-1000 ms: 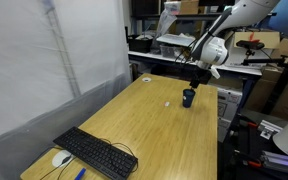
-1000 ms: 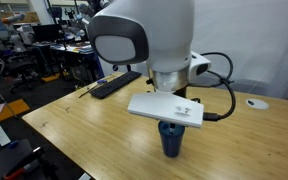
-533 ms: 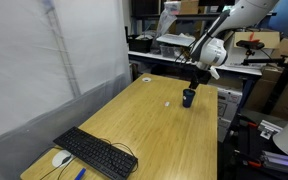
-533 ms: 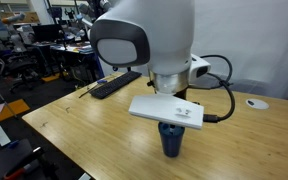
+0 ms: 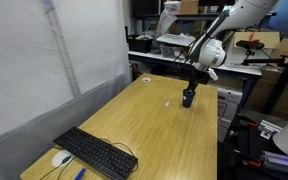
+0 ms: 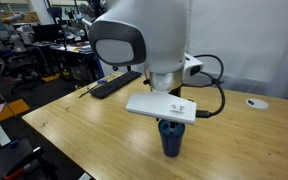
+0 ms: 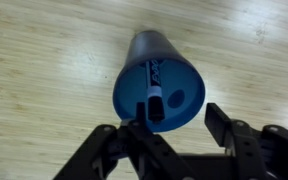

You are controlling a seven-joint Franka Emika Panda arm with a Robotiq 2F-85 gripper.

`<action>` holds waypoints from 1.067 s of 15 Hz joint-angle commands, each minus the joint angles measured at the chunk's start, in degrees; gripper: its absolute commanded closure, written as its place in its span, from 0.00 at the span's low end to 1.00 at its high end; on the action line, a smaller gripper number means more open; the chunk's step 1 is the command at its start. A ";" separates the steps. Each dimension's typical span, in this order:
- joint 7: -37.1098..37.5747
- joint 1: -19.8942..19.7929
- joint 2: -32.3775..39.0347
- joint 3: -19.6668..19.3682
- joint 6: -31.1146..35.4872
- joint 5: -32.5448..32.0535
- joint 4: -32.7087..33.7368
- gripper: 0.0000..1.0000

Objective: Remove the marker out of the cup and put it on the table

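A blue cup (image 7: 156,84) stands upright on the wooden table, also seen in both exterior views (image 5: 188,97) (image 6: 170,138). A marker (image 7: 153,94) with a dark cap leans inside it. My gripper (image 7: 179,125) hangs directly above the cup with its fingers open, one finger beside the marker's top end and the other clear of the rim. In both exterior views the gripper (image 5: 191,84) sits just over the cup, its fingertips hidden behind the wrist in one of them.
The wooden table (image 5: 144,125) carries a black keyboard (image 5: 96,152) and a blue pen at its near end. A small white object (image 5: 169,102) lies near the cup. A white disc (image 6: 254,103) lies on the table. Cluttered benches stand behind.
The wrist has shifted slightly over the cup and come a little lower. The cup and marker have not moved.
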 commanded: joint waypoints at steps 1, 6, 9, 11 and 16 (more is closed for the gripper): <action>-2.94 -1.18 0.62 1.36 0.95 2.90 0.36 0.41; -4.92 -2.26 2.99 1.59 0.81 5.91 1.07 0.50; -5.51 -2.25 3.06 1.31 0.55 6.53 1.09 0.49; -5.18 -1.73 2.56 1.08 0.78 5.92 1.09 0.35; -4.54 -0.81 1.58 0.69 1.60 5.02 1.63 0.45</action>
